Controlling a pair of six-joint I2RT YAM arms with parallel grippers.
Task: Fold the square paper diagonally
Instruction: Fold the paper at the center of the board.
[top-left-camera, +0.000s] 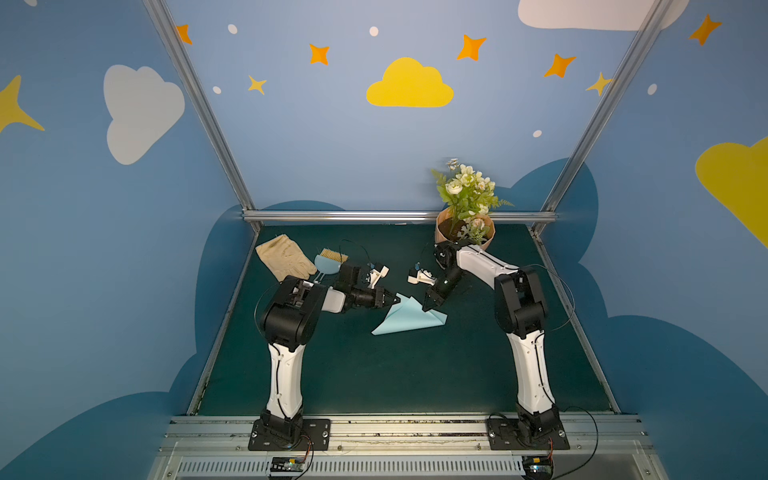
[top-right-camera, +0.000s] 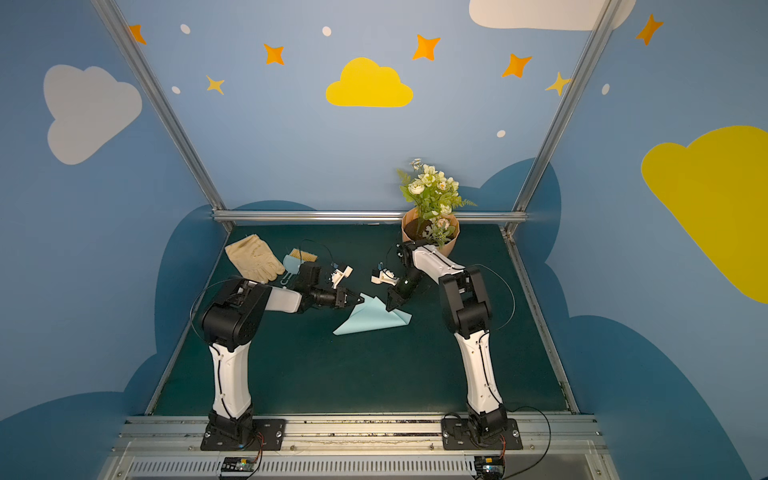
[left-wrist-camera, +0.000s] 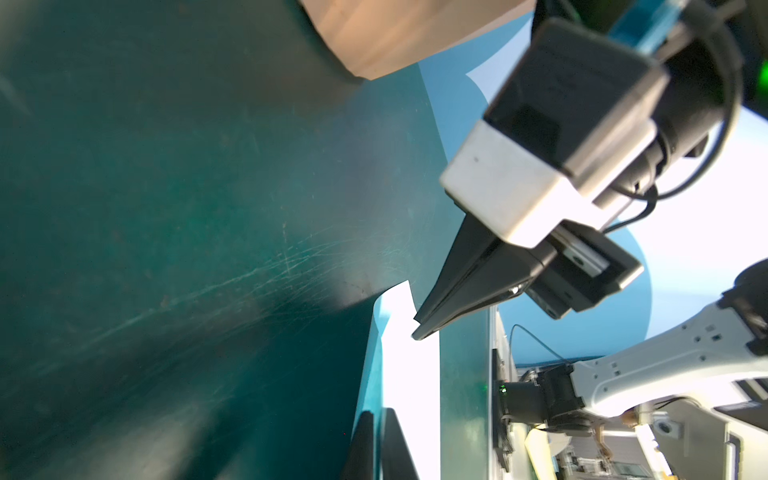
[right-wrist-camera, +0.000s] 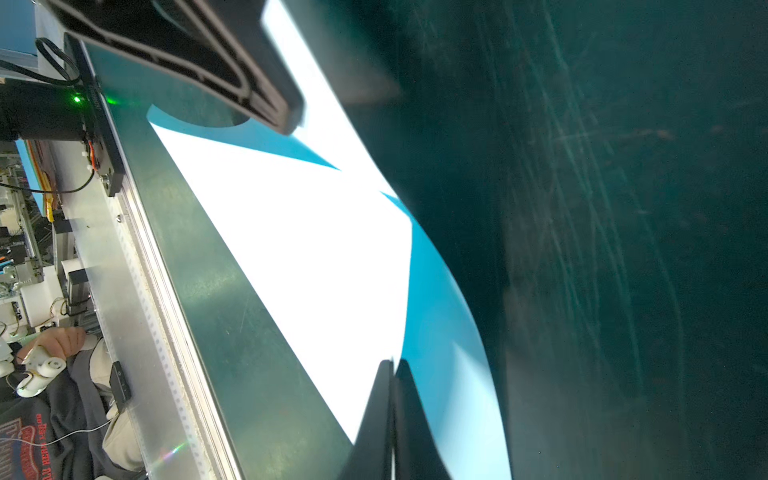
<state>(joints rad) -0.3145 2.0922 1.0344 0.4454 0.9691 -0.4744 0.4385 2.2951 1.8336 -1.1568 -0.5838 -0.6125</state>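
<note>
**Left gripper** (top-left-camera: 392, 300) (top-right-camera: 360, 300): jaws closed on the far left corner of the square paper (top-left-camera: 409, 318) (top-right-camera: 374, 318). In the left wrist view a thin strip of the sheet (left-wrist-camera: 409, 374) ran between the two black jaws.

**Right gripper** (top-left-camera: 428, 309) (top-right-camera: 390, 308): jaws closed. The tips pointed down and nipped the paper's far right edge. The left wrist view showed the tip (left-wrist-camera: 419, 330) meeting a raised corner of the sheet. In the right wrist view the sheet (right-wrist-camera: 311, 249) lay on both sides of the shut jaws.

**Square paper**: light blue, partly folded over itself into a rough triangle. It had a soft rolled bend at its right end and a sharp point toward the near left. It lay on the green mat (top-left-camera: 374, 374) near the table's middle, between the two arms.

**Flower pot** (top-left-camera: 446, 232): tan, with white blooms, at the far right, behind the right arm.

**Glove** (top-left-camera: 282, 257): cream, lying flat at the far left.

**Dustpan** (top-left-camera: 324, 264): small, light blue with tan bristles, just beside the glove and well apart from the paper.
</note>
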